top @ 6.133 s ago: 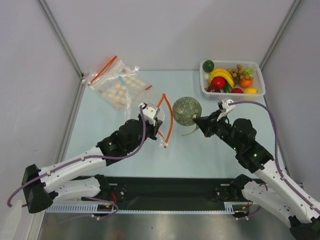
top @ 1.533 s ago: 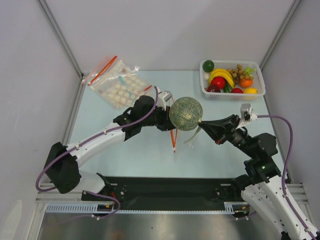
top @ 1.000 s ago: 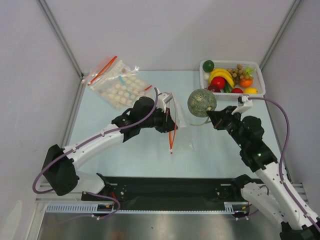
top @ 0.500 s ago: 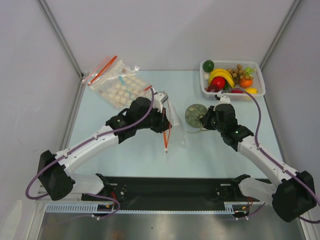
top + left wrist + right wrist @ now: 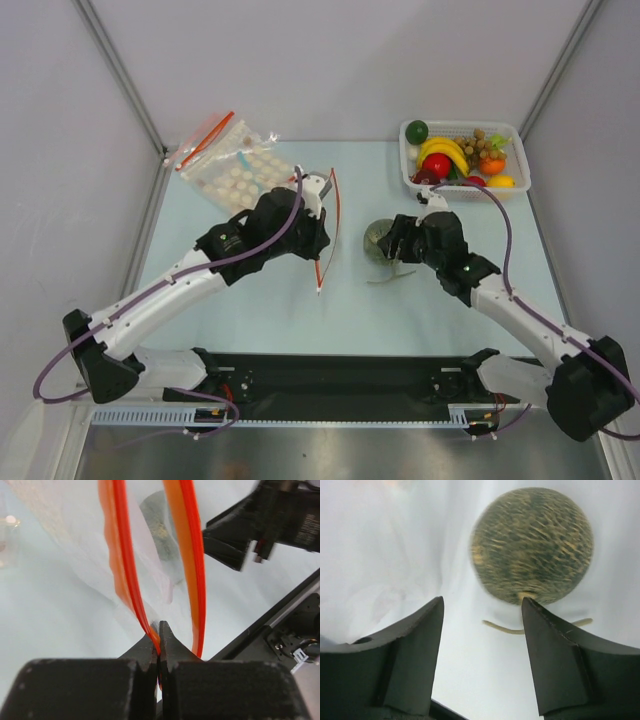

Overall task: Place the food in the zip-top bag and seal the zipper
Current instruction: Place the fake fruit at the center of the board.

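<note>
- In the middle of the table, our left gripper (image 5: 160,630) is pinched tight on one red lip of the zipper (image 5: 190,555), holding apart the mouth of the zip-top bag (image 5: 150,585).
- Our right gripper (image 5: 482,602) stands wide open and holds nothing; the grey-green ball (image 5: 532,542) lies just beyond its fingertips, outside the bag.
- We should bring the right gripper over to the bag's free lip to open the mouth wider.
- We should hold the lip steady so the mouth is wide for the grey-green ball.
</note>
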{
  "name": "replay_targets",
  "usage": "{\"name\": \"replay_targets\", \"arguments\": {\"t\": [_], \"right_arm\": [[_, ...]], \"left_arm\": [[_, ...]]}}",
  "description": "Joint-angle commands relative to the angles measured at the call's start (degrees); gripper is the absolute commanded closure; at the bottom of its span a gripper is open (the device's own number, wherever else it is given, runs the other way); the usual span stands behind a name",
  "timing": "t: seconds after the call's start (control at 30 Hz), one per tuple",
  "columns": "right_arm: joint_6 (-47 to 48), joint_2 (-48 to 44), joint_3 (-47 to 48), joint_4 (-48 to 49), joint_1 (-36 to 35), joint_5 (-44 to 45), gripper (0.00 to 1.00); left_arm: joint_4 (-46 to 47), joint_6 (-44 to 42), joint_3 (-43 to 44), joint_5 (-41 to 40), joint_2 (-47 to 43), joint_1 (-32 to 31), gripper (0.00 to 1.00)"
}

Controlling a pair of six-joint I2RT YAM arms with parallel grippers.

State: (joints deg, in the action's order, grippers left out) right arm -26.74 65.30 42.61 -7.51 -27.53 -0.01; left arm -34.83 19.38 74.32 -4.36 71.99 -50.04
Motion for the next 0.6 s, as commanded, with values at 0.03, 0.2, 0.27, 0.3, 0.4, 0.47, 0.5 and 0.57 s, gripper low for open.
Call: {"name": "replay_targets", "arguments": {"t": [0.03, 0.2, 0.27, 0.3, 0.4, 0.47, 0.5, 0.57], "right_arm": [[2.3, -9.8, -3.4, 9.2, -3.5, -0.7, 0.32], [4.6, -20.9, -9.1, 19.4, -6.0, -10.1, 0.31], [6.2, -22.6, -9.0, 19.7, -7.4, -9.8, 0.29], [6.5, -22.8, -9.0, 20.1, -9.4, -9.4, 0.27], [7.7, -22.0, -8.5, 20.3, -12.5, -7.6, 0.23], [8.5, -21.1, -7.7, 20.4, -14.3, -6.5, 0.22], [8.7, -20.0, -7.4, 20.5, -15.0, -4.8, 0.22], [8.8, -18.7, -6.0, 20.3, -16.9, -2.5, 0.23]], "left_arm": [[-1.2, -1.2, 1.1, -4.8, 0.9, -0.5, 1.0], [-1.1, -1.3, 1.1, -6.9, 3.1, -0.5, 1.0], [-0.5, -1.1, 0.6, -6.7, 3.0, -0.5, 1.0], [-0.3, -1.1, 0.5, -6.4, 2.8, -0.5, 1.0], [-0.2, -1.0, 0.3, -5.7, 3.1, -0.9, 0.99], [-0.4, -1.1, 0.4, -6.0, 3.2, -1.4, 1.0], [-0.8, -1.2, 0.6, -6.2, 3.4, -2.1, 1.0], [-1.0, -1.3, 0.6, -6.6, 3.7, -3.1, 1.0]]}}
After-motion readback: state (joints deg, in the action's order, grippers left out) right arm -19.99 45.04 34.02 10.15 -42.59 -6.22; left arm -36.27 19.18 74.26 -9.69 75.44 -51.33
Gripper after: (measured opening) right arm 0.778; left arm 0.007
